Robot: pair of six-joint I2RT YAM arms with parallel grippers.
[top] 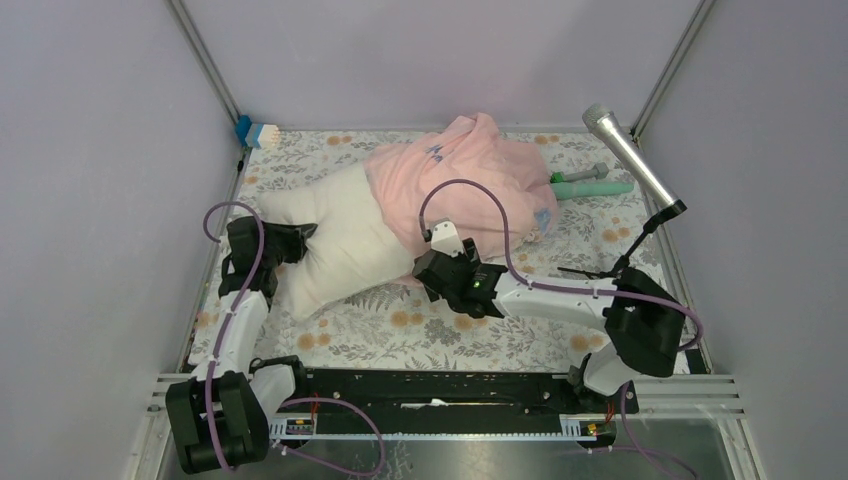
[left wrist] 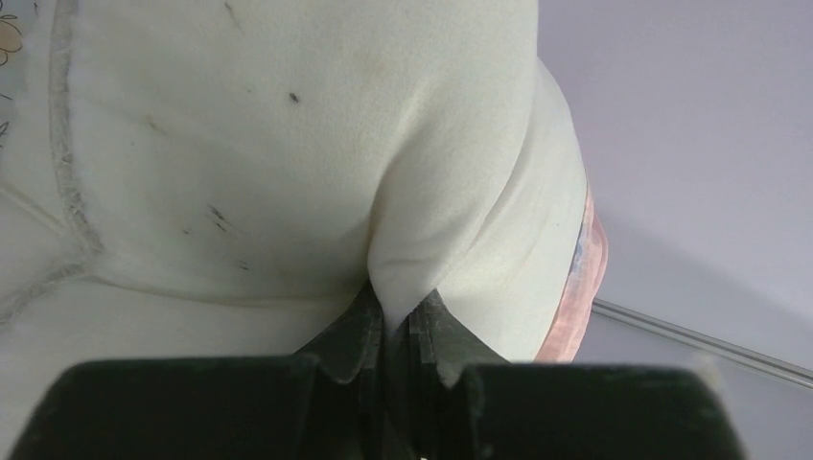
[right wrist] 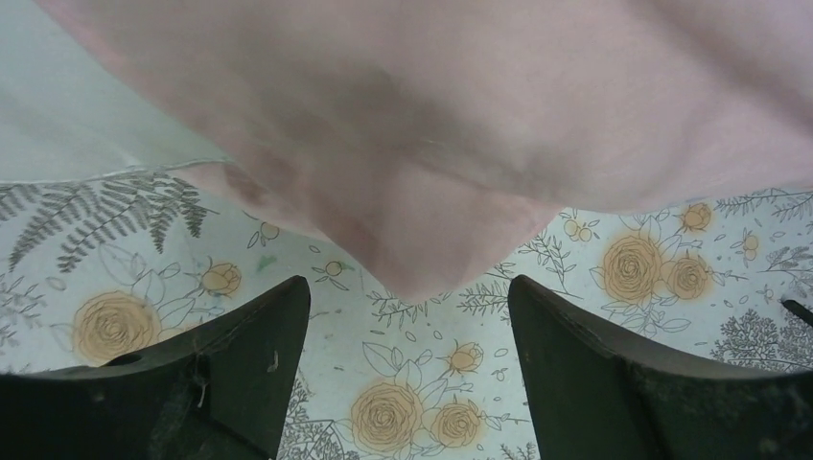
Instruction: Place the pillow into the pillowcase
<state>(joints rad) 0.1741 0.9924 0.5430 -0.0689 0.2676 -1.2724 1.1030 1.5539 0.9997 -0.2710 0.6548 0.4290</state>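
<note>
The cream pillow (top: 335,245) lies slantwise on the floral cloth, its far right end inside the pink pillowcase (top: 465,180). My left gripper (top: 300,237) is shut on a pinched fold of the pillow (left wrist: 288,144) at its near left end; a strip of the pillowcase (left wrist: 580,287) shows past the pillow's edge. My right gripper (top: 437,268) is open just in front of the pillowcase's near edge, with a pink corner (right wrist: 431,172) hanging just beyond and above its wide-apart fingers (right wrist: 259,335). Only cloth lies between them.
A metal microphone (top: 630,155) on a dark stand leans at the right. A green tool (top: 590,185) lies to the right of the pillowcase. A blue and white brush (top: 258,133) sits at the back left corner. Grey walls and metal rails enclose the floral cloth (top: 400,330).
</note>
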